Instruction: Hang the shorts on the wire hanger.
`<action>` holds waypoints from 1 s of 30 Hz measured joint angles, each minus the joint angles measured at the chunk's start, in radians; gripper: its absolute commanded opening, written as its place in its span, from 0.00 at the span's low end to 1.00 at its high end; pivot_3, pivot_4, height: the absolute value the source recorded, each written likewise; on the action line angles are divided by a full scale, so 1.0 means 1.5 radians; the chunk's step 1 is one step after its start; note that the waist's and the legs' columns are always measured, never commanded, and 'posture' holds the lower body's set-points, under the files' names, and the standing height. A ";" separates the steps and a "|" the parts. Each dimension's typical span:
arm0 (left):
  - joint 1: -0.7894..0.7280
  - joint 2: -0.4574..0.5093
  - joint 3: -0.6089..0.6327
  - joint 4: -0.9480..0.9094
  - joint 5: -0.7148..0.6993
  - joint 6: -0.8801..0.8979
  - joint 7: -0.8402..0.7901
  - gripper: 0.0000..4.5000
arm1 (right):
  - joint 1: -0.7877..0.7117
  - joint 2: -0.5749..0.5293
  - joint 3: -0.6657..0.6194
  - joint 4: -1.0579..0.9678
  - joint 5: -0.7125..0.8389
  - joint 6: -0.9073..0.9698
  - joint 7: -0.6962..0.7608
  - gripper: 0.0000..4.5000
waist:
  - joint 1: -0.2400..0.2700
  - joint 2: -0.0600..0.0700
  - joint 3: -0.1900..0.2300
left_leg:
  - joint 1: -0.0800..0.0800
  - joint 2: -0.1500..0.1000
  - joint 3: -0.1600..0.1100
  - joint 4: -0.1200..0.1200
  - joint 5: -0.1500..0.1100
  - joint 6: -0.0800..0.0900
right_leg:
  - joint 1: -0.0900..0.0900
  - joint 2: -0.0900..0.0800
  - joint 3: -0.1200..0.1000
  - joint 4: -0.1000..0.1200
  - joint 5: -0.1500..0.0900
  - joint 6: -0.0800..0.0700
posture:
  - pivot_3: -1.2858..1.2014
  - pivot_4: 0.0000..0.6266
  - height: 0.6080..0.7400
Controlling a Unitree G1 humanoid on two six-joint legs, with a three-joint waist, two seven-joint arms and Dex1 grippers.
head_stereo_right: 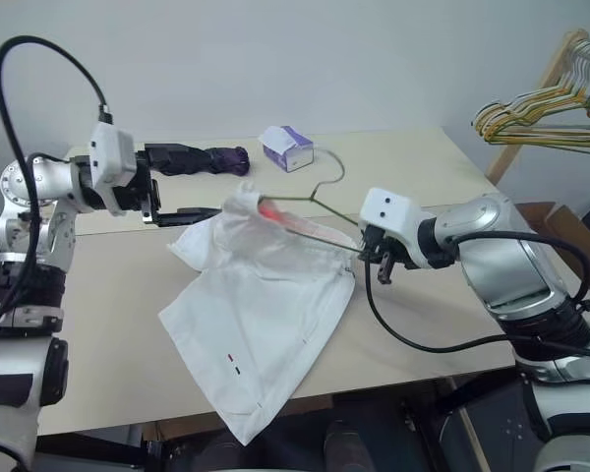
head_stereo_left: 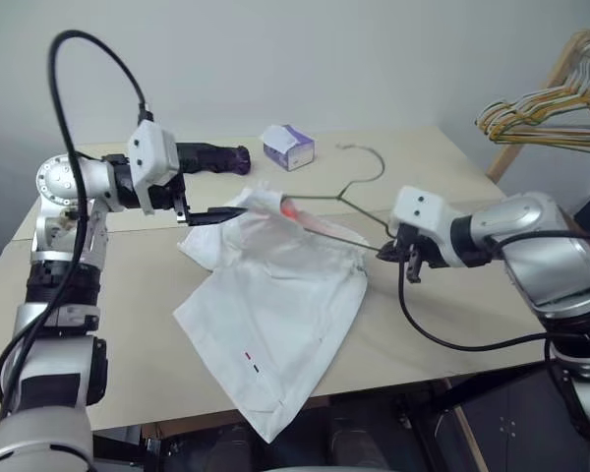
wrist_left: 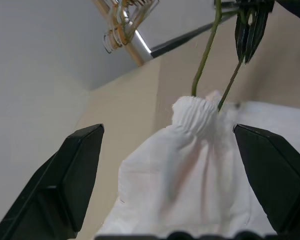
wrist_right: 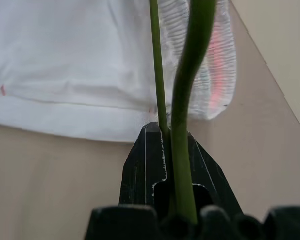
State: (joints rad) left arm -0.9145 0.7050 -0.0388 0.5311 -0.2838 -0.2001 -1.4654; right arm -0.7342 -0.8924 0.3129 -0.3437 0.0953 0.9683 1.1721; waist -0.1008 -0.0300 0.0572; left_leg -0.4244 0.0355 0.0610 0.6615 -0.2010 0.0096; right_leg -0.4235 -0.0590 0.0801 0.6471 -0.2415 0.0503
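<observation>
The white shorts (head_stereo_left: 275, 315) lie spread on the table (head_stereo_left: 452, 187), their gathered waistband raised off it. The wire hanger (head_stereo_left: 340, 194) has one end pushed into that waistband, beside a pinkish-red mark. Its hook points toward the table's far side. My right gripper (head_stereo_left: 393, 254) is shut on the hanger's near corner, and the right wrist view shows its fingers (wrist_right: 150, 155) clamped on the green wire (wrist_right: 190, 75). My left gripper (head_stereo_left: 231, 211) is open and points level at the raised waistband (wrist_left: 195, 112), which sits ahead of its spread fingers (wrist_left: 75, 165).
A small white and purple box (head_stereo_left: 288, 147) and a dark purple roll (head_stereo_left: 216, 157) sit at the back of the table. A wooden rack with several hangers (head_stereo_left: 546, 108) stands off its right side. The shorts' hem overhangs the front edge.
</observation>
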 measured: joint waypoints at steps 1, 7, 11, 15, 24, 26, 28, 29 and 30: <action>-0.010 0.000 -0.009 0.017 0.007 -0.017 -0.022 1.00 | -0.002 -0.004 0.008 -0.007 0.006 0.000 0.007 0.00 | -0.002 0.000 0.000 | 0.000 0.000 0.000 0.000 0.000 0.000 | 0.000 0.000 0.000 0.000 0.000 0.000 | 0.47 0.00 1.00; -0.050 -0.014 -0.068 0.098 0.045 -0.105 -0.092 1.00 | -0.043 -0.012 0.039 -0.015 0.033 0.003 0.034 0.00 | -0.017 0.000 0.000 | 0.000 0.000 0.000 0.000 0.000 0.000 | 0.000 0.000 0.000 0.000 0.000 0.001 | 0.47 0.00 1.00; -0.051 -0.010 -0.140 0.126 0.054 -0.142 -0.097 1.00 | -0.060 -0.012 0.050 -0.015 0.051 0.017 0.043 0.00 | -0.019 0.000 0.000 | 0.000 0.001 0.000 0.000 0.000 0.000 | 0.000 0.000 0.000 0.001 0.000 0.000 | 0.47 0.00 1.00; -0.052 -0.003 -0.165 0.141 0.059 -0.179 -0.097 0.95 | -0.067 -0.012 0.064 -0.015 0.060 0.026 0.043 0.00 | -0.018 0.000 0.000 | 0.000 0.000 0.000 0.000 0.000 0.000 | 0.000 0.000 0.000 0.001 0.000 0.000 | 0.47 0.00 1.00; -0.053 -0.021 -0.161 0.178 0.083 -0.215 -0.097 0.39 | -0.078 -0.013 0.071 -0.015 0.082 0.046 0.038 0.00 | -0.017 0.000 0.000 | 0.000 0.000 0.000 0.001 0.000 0.000 | 0.000 0.000 0.000 0.001 0.000 0.000 | 0.47 0.00 1.00; -0.054 -0.023 -0.155 0.179 0.083 -0.215 -0.097 0.25 | -0.079 -0.015 0.072 -0.015 0.082 0.048 0.035 0.00 | -0.017 0.000 0.000 | 0.000 0.000 0.000 0.001 0.000 0.000 | 0.000 0.000 0.000 0.001 0.000 0.000 | 0.47 0.00 1.00; -0.053 -0.025 -0.147 0.180 0.083 -0.214 -0.097 0.11 | -0.079 -0.017 0.072 -0.015 0.082 0.048 0.032 0.00 | -0.017 0.000 0.000 | 0.000 0.000 0.000 0.001 0.000 0.000 | 0.000 0.000 0.000 0.001 0.000 0.000 | 0.47 0.00 1.00; -0.053 -0.026 -0.147 0.180 0.083 -0.213 -0.097 0.05 | -0.079 -0.019 0.072 -0.016 0.081 0.046 0.031 0.00 | -0.017 0.000 0.000 | 0.000 0.000 0.000 0.001 0.000 0.000 | 0.000 0.000 0.000 0.001 0.000 0.000 | 0.48 0.00 1.00; -0.053 -0.028 -0.147 0.181 0.083 -0.212 -0.097 0.00 | -0.079 -0.021 0.073 -0.017 0.079 0.041 0.030 0.00 | -0.016 0.000 0.000 | 0.000 0.000 0.000 0.001 0.000 0.000 | 0.000 0.000 0.000 0.001 0.000 0.000 | 0.48 0.00 1.00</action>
State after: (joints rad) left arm -0.9947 0.6636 -0.2592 0.8024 -0.1599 -0.5174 -1.6108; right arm -0.8532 -0.9246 0.4220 -0.3692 0.2135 1.0292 1.2166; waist -0.1253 -0.0300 0.0572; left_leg -0.4249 0.0361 0.0603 0.6625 -0.2009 0.0099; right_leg -0.4242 -0.0592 0.0801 0.6489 -0.2415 0.0505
